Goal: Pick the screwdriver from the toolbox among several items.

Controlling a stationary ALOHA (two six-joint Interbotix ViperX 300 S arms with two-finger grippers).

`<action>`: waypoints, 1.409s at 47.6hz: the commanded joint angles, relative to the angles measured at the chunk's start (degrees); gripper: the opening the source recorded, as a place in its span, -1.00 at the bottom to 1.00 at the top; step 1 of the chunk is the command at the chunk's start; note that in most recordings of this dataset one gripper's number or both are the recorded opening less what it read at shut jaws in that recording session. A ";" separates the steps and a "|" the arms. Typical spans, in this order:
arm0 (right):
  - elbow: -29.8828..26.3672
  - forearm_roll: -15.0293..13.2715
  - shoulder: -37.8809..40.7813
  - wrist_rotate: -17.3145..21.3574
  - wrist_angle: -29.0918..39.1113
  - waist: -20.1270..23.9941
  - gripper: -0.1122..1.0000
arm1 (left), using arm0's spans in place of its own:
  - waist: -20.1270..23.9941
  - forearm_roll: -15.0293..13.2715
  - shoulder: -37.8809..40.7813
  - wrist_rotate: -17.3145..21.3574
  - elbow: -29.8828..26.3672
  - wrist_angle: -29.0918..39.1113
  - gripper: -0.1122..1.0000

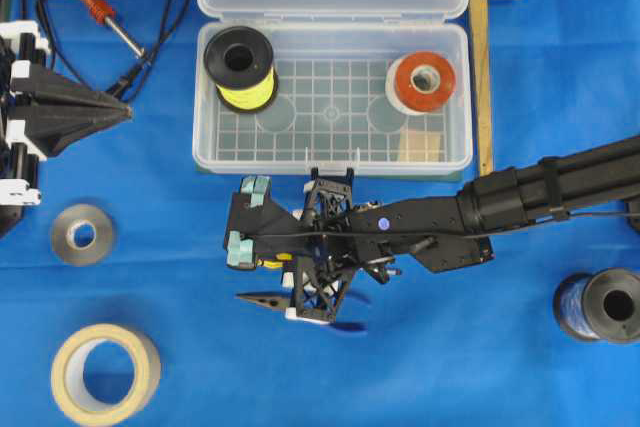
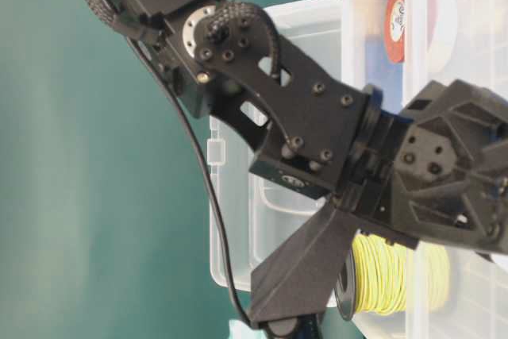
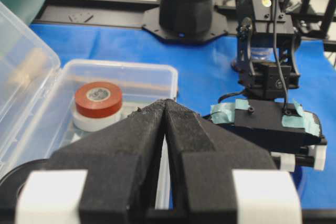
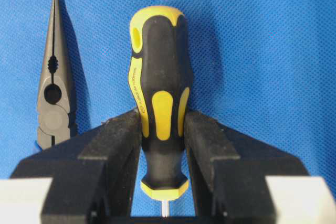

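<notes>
**Observer:** Report both claws and the screwdriver's location.

**Operator:** My right gripper (image 4: pixel 163 129) is clamped on the screwdriver (image 4: pixel 160 93). The pads (image 4: pixel 123 135) bear on the lower handle, just above the collar. In the overhead view the tool is outside the toolbox (image 1: pixel 205 97), over the blue cloth in front of it, with the pliers (image 4: pixel 52 98) lying beside it on the cloth. I cannot tell whether it touches the cloth. My left gripper (image 3: pixel 165 124) is closed with nothing in it, parked well apart at the left edge.

**Observer:** How will the tool handle?

**Operator:** I judge it light and rigid. The black handle sections look rubbery and should resist slip. The yellow panels look like harder plastic. The waist of the handle is the correct place to hold: it narrows there, so the pads seat in it. The thin shaft is the poor choice, being smooth and narrow.

**Observer:** Any markings?

**Operator:** There is small black print along the yellow strip of the handle. It is too fine for me to read. The red tape (image 3: pixel 97 98) in the box shows no legible label.
</notes>
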 commanded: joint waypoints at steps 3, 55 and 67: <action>-1.41 -0.18 -2.81 0.09 1.93 0.00 -0.26 | 0.09 -0.09 0.26 0.00 -0.53 -0.26 -0.80; 53.26 -23.29 -75.50 8.96 -8.61 0.70 0.54 | 0.09 0.00 -1.05 -0.62 -0.18 0.62 -0.80; 62.31 -24.61 -82.53 8.88 -13.97 -0.44 0.53 | 0.09 0.00 -1.14 -0.53 0.35 0.70 -0.80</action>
